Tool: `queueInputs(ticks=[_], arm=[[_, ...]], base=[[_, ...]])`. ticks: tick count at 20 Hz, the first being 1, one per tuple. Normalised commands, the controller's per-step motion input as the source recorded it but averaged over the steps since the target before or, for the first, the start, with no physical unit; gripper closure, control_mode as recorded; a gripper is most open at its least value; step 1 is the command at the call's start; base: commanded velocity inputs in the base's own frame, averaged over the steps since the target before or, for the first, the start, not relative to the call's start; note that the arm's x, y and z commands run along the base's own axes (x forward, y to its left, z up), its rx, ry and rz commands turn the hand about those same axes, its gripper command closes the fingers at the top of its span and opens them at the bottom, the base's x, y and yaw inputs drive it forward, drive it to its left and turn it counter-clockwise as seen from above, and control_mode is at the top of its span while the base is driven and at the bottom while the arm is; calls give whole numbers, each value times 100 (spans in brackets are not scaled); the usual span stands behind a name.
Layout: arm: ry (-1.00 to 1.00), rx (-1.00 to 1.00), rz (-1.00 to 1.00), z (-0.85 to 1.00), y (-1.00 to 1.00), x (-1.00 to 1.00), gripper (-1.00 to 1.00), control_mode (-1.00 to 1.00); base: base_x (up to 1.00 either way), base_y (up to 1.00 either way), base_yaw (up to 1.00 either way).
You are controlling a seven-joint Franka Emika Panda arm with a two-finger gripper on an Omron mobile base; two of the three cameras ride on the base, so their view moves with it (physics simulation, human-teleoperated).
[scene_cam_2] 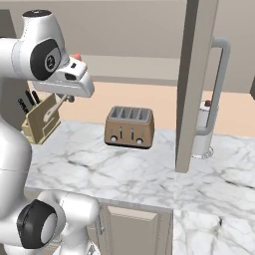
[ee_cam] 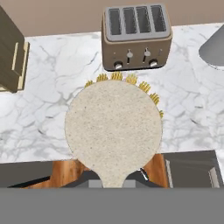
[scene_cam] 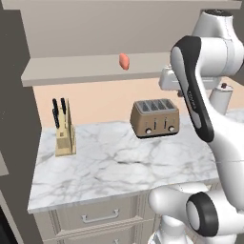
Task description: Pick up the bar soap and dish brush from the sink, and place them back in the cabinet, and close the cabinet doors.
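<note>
On your left stands the knife block [scene_cam: 64, 129] at the counter's end, and above it the bar soap [scene_cam: 124, 61] already lies on the cabinet [scene_cam: 95, 69] shelf. Moving right, the toaster [scene_cam: 155, 117] sits mid-counter, just beyond where the hand hangs. The gripper [ee_cam: 114, 177] is closed narrow on the dish brush [ee_cam: 113, 129], its round cream head facing the hand camera with yellow bristles fringing the far edge (the handle itself is hidden between the fingers, so you cannot judge how deep the hold is).

Your main risk, I'd say, is the brush swinging or slipping in so thin a pinch as you lift toward the shelf; a tilt could drop it onto the toaster or marble counter [scene_cam: 119, 167]. Clipping the shelf's front lip with the wide head is the other hazard.

Further right, the open cabinet door [scene_cam_2: 194, 84] stands edge-on with its silver bar handle [scene_cam_2: 219, 89], near a white canister [scene_cam_2: 203, 132]. Keep the elbow away from that door.
</note>
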Motion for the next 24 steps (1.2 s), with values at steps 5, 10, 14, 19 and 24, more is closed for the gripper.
queueInputs(ticks=[5, 10, 14, 19, 24], arm=[[-7, 0, 0, 25, 0, 25, 100, -100], [-13, 0, 0, 5, 0, 21, 100, -100], [-20, 0, 1, 0, 0, 16, 100, -100], [-17, 0, 2, 0, -5, 32, 100, -100], [-12, 0, 0, 0, -10, 41, 100, -100]], base=[[0, 0, 0], [0, 0, 0], [0, 0, 0], [0, 0, 0], [0, 0, 0]])
